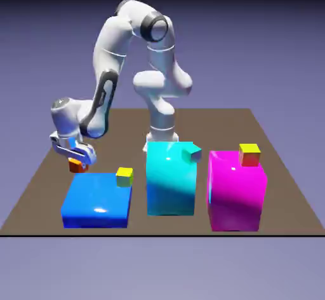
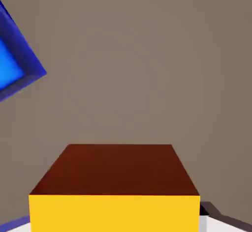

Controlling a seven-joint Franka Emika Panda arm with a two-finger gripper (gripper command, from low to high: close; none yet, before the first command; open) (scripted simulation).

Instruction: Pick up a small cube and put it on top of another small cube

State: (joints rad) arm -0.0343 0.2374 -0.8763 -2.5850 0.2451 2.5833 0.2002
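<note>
Squarely below the white two-finger gripper (image 1: 77, 159), the small orange-topped, red-sided cube (image 2: 115, 177) is clamped; lift judged next.

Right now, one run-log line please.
phase: grasp | jaws: closed on small orange-topped cube | cube: between the fingers, not on another cube | near: blue block | next: likely lift

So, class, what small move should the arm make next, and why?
Probably a short lift straight up: the gripper looks closed on the orange-red cube, which sits low near the table, behind the blue block, and has to rise before it can go on top of another small cube.
</note>
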